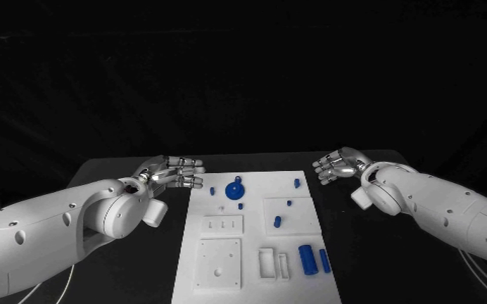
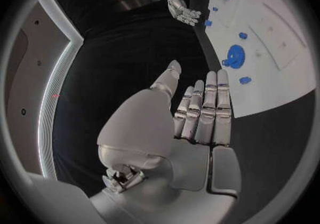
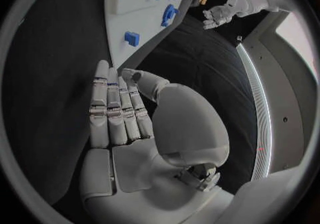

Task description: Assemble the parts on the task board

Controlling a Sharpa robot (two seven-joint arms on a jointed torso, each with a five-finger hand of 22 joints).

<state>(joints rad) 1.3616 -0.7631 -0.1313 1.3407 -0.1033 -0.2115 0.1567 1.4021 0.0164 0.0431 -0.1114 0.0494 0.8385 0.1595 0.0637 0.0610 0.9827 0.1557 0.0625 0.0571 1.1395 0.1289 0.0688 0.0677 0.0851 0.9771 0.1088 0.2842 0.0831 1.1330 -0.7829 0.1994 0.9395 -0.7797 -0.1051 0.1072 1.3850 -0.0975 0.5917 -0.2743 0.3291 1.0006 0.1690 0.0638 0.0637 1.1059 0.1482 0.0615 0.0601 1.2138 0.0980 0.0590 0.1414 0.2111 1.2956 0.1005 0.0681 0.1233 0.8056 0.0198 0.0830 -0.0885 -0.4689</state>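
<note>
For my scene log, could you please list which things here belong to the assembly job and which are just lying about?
Job:
white task board
round blue gear-like part
blue cylinder part
small blue peg parts

Lying about:
nothing besides the black table

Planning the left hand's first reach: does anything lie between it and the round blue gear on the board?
A small blue peg does. The left hand hovers open beside the board; only bare table and one small blue peg near the gear.
</note>
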